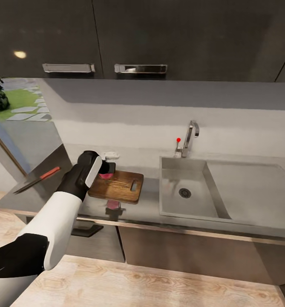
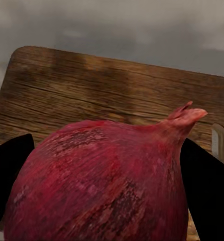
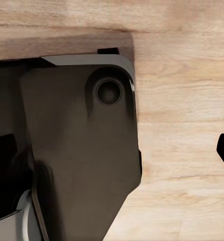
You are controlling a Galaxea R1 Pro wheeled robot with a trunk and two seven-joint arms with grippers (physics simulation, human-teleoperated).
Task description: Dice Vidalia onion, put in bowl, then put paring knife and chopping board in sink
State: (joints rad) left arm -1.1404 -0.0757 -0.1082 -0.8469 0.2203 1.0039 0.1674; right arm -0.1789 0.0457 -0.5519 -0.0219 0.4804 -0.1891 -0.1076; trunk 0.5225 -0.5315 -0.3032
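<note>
Left arm [image 1: 57,221] outstretched forward, its gripper [image 1: 105,169] clamped on something round and red, black fingers [image 2: 9,173] flanking it.

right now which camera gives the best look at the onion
The left wrist view: the onion is close and large between the left pincer fingers, over the chopping board. The head view catches a small red sliver behind the pincer.

Dim, soft render; ceiling light glints on upper cabinets [image 1: 19,54]; daylight at left; mild blur.
</note>
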